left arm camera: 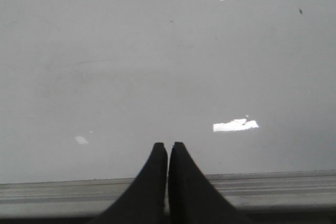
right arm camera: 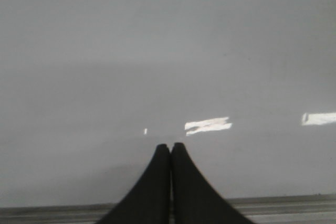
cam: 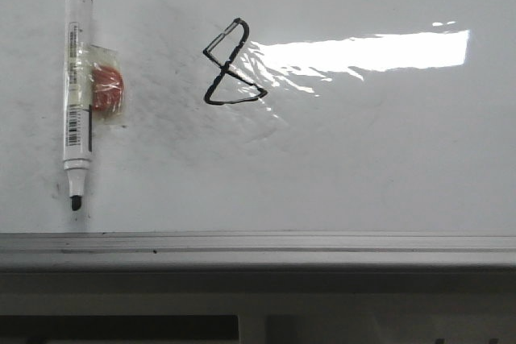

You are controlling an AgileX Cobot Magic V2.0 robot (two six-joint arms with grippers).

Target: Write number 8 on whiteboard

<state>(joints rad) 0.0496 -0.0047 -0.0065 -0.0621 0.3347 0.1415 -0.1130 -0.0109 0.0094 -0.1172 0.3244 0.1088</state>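
The whiteboard point(cam: 363, 159) fills the front view, glossy white with faint grey smudges. On it is a small angular black number 8 point(cam: 232, 66), two triangle-like loops joined at a crossing. A white marker pen point(cam: 76, 94) lies flat at the left, uncapped tip toward the near edge, with a red lump taped to its side. Neither gripper shows in the front view. My left gripper point(left arm camera: 168, 144) is shut with nothing in it, over bare board just inside the frame. My right gripper point(right arm camera: 171, 145) is shut too, empty, also over bare board.
A grey metal frame edge point(cam: 258, 249) runs along the board's near side, also visible as the frame edge point(left arm camera: 273, 190) under the left fingers and the frame edge point(right arm camera: 283, 205) under the right ones. A bright light reflection point(cam: 363, 52) lies right of the figure.
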